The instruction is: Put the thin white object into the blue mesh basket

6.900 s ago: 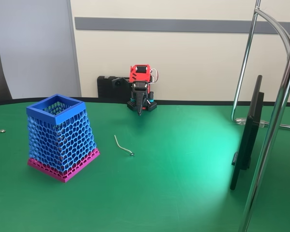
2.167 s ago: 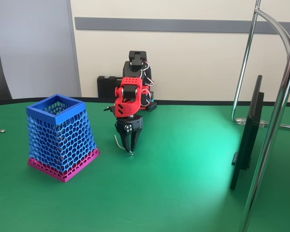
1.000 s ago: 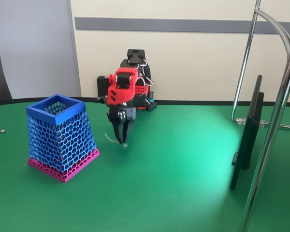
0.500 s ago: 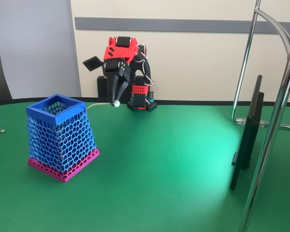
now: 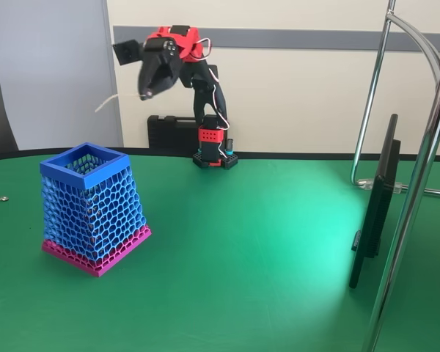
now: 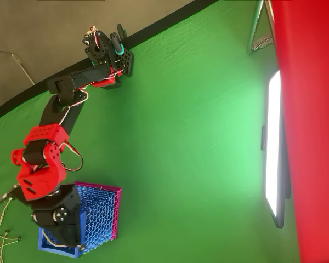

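Landmark: the basket (image 5: 93, 205), blue mesh with a pink base, standing upright on the green table (image 5: 264, 249). All places below are given from it.

Gripper: the gripper (image 5: 148, 86) is raised high, above the basket's rim and a little to the right of it in the fixed view. Its fingers are pinched together on the wire. In the wrist view the gripper (image 6: 71, 233) sits over the basket's open top (image 6: 57, 246).

Wire: the thin white wire (image 5: 110, 100) is off the table, clamped at the end nearest its ball. It sticks out leftward from the fingertips, above the basket mouth.

Key relation: the wire's long axis lies close to level, pointing left with its free end drooping a little. The basket opening is straight below. My judgement: the free end should tip downward or the gripper come lower, so the wire does not land across the rim.

Hard to see: the wire is faint against the pale wall. In the wrist view the arm covers part of the basket opening, but I can make the wire out there.
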